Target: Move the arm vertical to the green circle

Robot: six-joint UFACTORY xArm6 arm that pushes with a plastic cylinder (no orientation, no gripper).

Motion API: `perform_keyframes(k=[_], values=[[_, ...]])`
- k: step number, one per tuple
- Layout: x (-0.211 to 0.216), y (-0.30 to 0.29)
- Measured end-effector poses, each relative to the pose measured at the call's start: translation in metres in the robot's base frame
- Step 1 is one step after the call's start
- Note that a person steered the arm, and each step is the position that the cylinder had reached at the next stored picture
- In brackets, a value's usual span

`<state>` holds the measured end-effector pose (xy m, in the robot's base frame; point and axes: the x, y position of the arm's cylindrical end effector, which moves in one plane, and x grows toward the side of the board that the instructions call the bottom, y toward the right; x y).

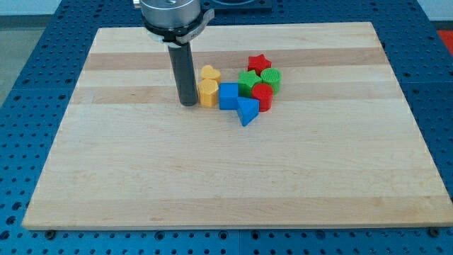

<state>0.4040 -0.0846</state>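
The green circle (272, 78) is a round green block at the right end of a tight cluster near the board's upper middle. Beside it to the left is a green star (248, 80), above it a red star (259, 63), below it a red round block (262, 96). My tip (188, 103) is at the lower end of the dark rod, at the cluster's left, touching or nearly touching a yellow hexagon (208, 92). The tip is well left of the green circle and a little lower in the view.
A yellow heart (209, 72) sits above the yellow hexagon. A blue cube (228, 95) and a blue triangle (247, 111) lie in the cluster's lower middle. The wooden board (226, 177) rests on a blue perforated table (21, 106).
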Motion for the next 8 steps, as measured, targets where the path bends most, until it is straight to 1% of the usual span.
perform_keyframes(k=[3,4,5,7,8], values=[[0.000,-0.012],[0.025,-0.010],[0.092,0.003],[0.097,0.004],[0.093,0.088]])
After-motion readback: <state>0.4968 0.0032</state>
